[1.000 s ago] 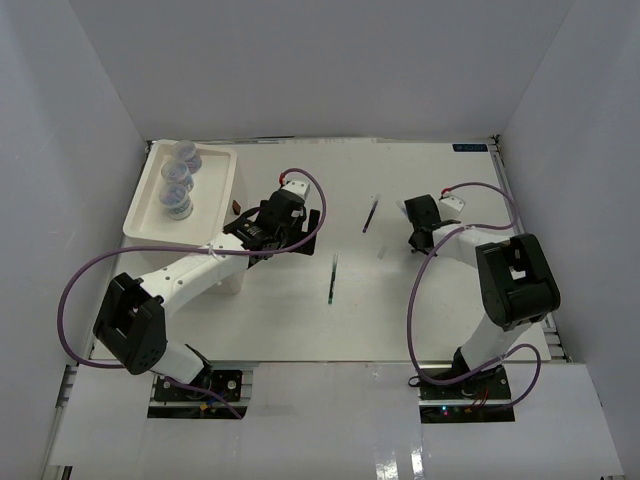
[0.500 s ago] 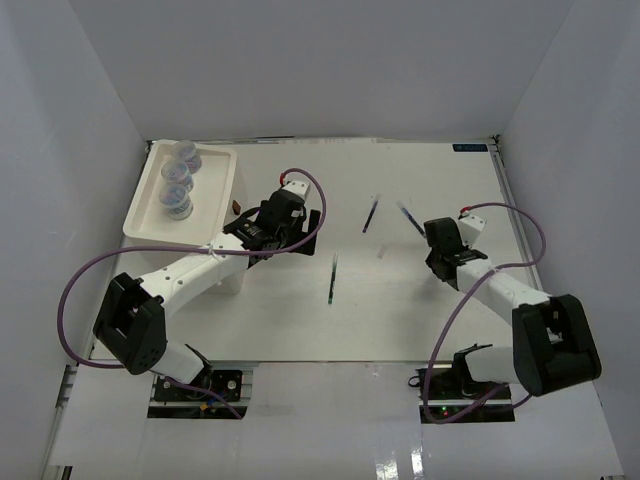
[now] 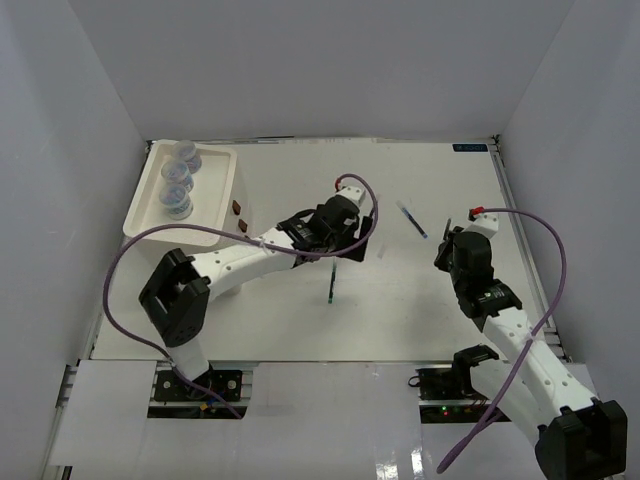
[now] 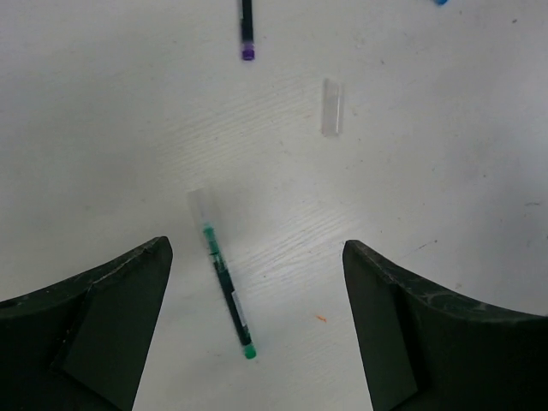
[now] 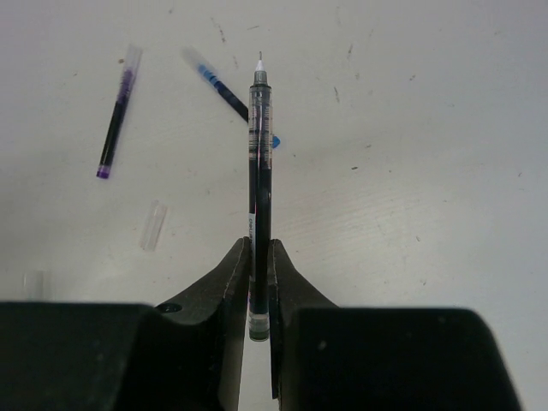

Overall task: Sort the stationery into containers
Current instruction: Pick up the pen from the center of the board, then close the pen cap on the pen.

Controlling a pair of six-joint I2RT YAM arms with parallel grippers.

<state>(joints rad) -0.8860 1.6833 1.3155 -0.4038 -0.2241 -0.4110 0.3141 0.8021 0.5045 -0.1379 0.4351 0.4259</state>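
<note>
Green pen (image 4: 224,287) between wide-spread left pincer (image 4: 257,253)

White tabletop (image 3: 400,310), plain pale grey walls (image 3: 320,70) on three sides, soft even light, faint scuff marks

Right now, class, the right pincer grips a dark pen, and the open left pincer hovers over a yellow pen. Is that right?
One slip: the open left pincer hovers over a green pen, not a yellow one, as the left wrist view shows. The right pincer does grip a dark pen.
</note>
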